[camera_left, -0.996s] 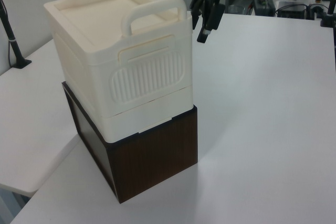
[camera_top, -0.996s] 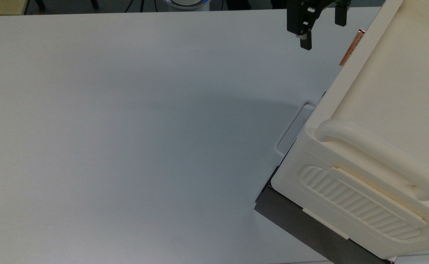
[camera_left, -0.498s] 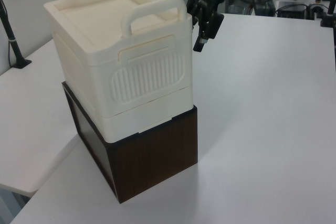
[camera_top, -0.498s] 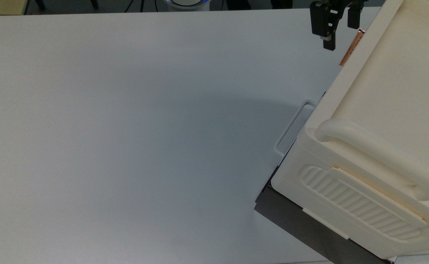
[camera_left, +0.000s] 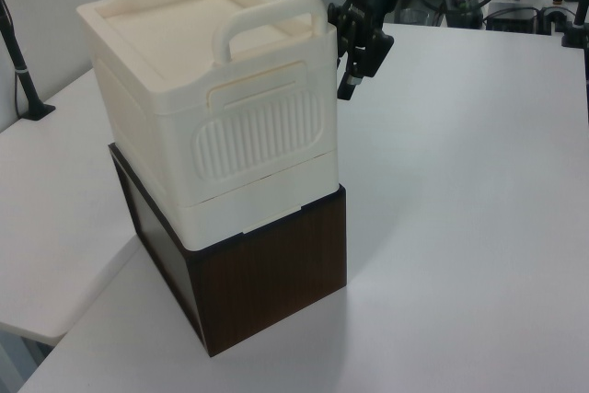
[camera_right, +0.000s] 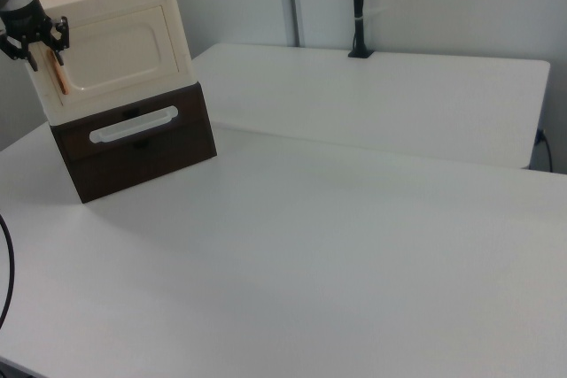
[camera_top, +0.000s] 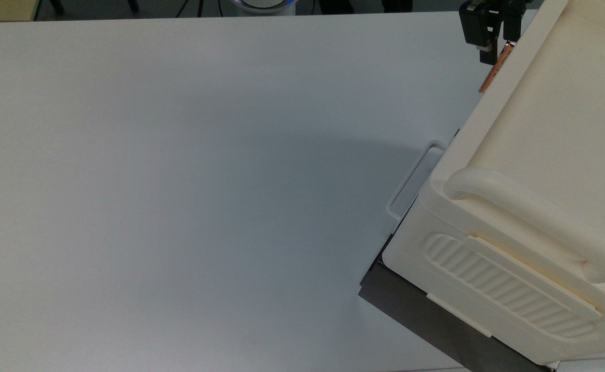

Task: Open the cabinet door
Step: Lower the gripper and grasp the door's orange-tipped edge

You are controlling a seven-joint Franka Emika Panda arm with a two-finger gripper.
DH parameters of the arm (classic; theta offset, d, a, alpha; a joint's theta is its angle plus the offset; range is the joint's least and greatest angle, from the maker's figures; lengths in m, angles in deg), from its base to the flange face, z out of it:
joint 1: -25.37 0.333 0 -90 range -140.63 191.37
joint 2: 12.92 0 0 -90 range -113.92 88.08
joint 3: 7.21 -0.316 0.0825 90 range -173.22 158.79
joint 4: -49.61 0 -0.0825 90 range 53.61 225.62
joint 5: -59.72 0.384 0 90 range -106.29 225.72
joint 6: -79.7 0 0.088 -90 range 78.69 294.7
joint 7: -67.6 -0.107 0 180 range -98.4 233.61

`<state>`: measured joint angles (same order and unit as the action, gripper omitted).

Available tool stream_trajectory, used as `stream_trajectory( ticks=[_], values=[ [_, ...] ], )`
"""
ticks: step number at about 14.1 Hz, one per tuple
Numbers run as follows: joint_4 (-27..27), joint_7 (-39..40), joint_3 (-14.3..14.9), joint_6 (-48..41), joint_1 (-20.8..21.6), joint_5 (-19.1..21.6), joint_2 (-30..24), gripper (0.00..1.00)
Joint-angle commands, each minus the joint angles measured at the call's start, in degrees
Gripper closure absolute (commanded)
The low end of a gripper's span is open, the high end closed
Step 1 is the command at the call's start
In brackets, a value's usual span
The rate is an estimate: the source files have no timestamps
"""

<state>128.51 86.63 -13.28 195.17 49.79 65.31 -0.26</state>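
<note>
A big white table (camera_top: 178, 181) carried everything. Its top was flat and plain. In the right view a second white table (camera_right: 399, 95) stood behind it, touching it along one edge, and a black pole (camera_right: 357, 6) stood at that table's far edge.

One thing sat right on the big table: a dark brown wooden box (camera_left: 267, 273). It stood near the top view's right edge. In the left view it stood close to the table's near left corner. The box had a white loop handle (camera_right: 133, 124) on its front. A cream plastic cabinet (camera_left: 212, 98) sat on top of the brown box, not on the table itself.
</note>
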Motion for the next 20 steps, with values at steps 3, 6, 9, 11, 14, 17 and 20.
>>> stream_trajectory(
  ticks=[3, 6, 9, 11, 14, 17, 20],
  values=[
    [-0.67, 1.45, 0.09, 3.52, 0.01, 1.18, 0.87, 0.59],
    [-0.67, 1.54, 0.09, 3.97, -0.25, 1.18, 0.96, 0.64],
    [-0.85, 1.71, 0.09, 3.97, -0.43, 1.27, 0.96, 0.77],
    [-0.76, 1.80, 0.18, 3.97, -0.43, 1.18, 0.96, 0.89],
    [-0.67, 1.80, 0.18, 3.97, -0.60, 1.09, 0.96, 0.98],
    [-0.50, 1.71, 0.52, 3.27, -0.78, 1.00, 0.61, 0.99],
    [-0.15, 1.54, 0.79, -1.26, -1.57, 1.00, -0.96, 0.99]
  ],
)
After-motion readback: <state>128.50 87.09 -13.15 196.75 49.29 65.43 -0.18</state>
